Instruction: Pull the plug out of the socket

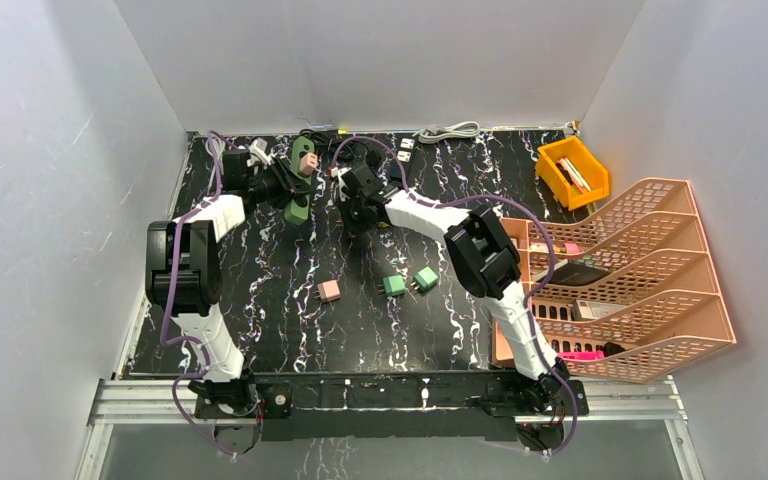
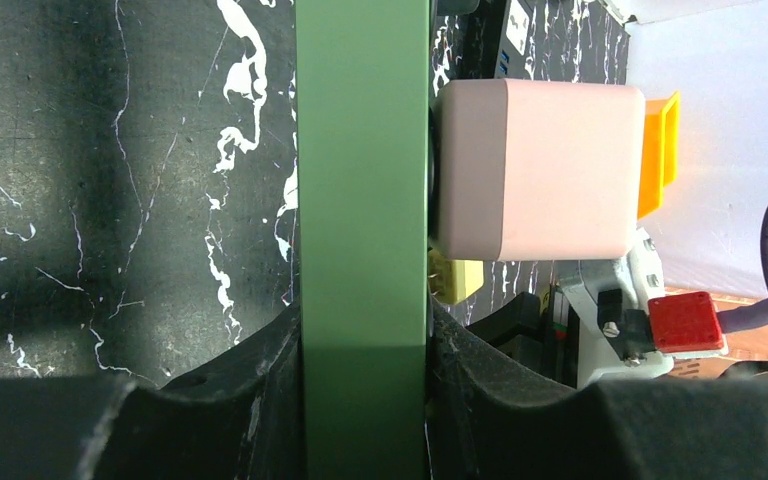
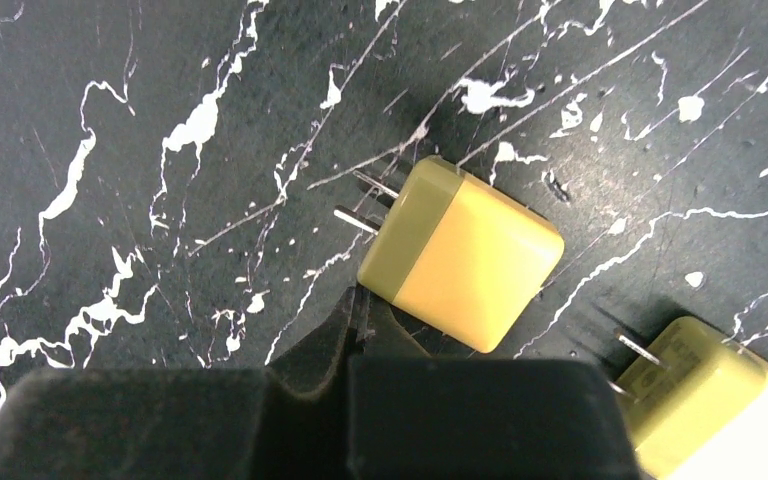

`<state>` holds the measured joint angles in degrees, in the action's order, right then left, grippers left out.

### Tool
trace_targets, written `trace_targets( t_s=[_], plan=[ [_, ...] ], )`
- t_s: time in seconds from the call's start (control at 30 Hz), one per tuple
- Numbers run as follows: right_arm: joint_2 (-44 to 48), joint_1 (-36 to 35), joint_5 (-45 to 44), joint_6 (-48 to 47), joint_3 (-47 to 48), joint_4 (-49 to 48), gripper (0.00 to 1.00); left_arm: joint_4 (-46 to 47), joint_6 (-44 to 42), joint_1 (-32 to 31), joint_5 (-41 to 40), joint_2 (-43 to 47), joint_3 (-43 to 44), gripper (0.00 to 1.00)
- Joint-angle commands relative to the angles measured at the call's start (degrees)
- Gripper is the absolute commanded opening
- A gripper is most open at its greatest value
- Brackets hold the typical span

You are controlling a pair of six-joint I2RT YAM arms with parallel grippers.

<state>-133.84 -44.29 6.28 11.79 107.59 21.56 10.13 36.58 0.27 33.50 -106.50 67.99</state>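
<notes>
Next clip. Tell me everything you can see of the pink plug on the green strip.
The pink plug is a pale pink block with rounded corners and a smooth, matte plastic look; no markings show. It is plugged in: its base sits against the face of the green socket strip, so its prongs are hidden. It juts out sideways from the strip, which the left claw clamps near one end. Nothing grips the plug itself.

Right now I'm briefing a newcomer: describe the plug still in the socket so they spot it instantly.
Far left on the black marbled table, the left hand clamps a green socket strip. The pale pink cube plug is seated in it; the other plugs lie loose.
</notes>
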Motion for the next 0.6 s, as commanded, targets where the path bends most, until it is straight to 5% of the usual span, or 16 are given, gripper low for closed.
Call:
trace_targets(
  t_s=[0.0,0.1,0.3,0.43,0.57],
  plan=[
    [1.09,0.21,-1.39,-1.21,3.03,-0.85,0.0,1.75,-1.04,0.42,2.28,4.85,2.6,0.0],
    [4.33,1.11,-0.5,-1.55,1.42,-2.78,0.05,1.86,-1.15,0.42,2.05,5.05,2.21,0.0],
    [21.11,3.6,7.43,2.01,-12.62,-19.8,0.73,3.0,-2.25,-0.26,-0.1,6.23,0.39,0.0],
    [25.63,8.0,11.33,12.61,-15.1,-26.4,0.83,1.39,-5.63,-3.44,-7.25,7.66,-0.48,0.0],
    [17.55,11.81,18.98,22.46,-2.98,-23.15,0.87,4.69,-8.31,-7.63,-13.81,11.87,-4.48,0.0]
  ],
)
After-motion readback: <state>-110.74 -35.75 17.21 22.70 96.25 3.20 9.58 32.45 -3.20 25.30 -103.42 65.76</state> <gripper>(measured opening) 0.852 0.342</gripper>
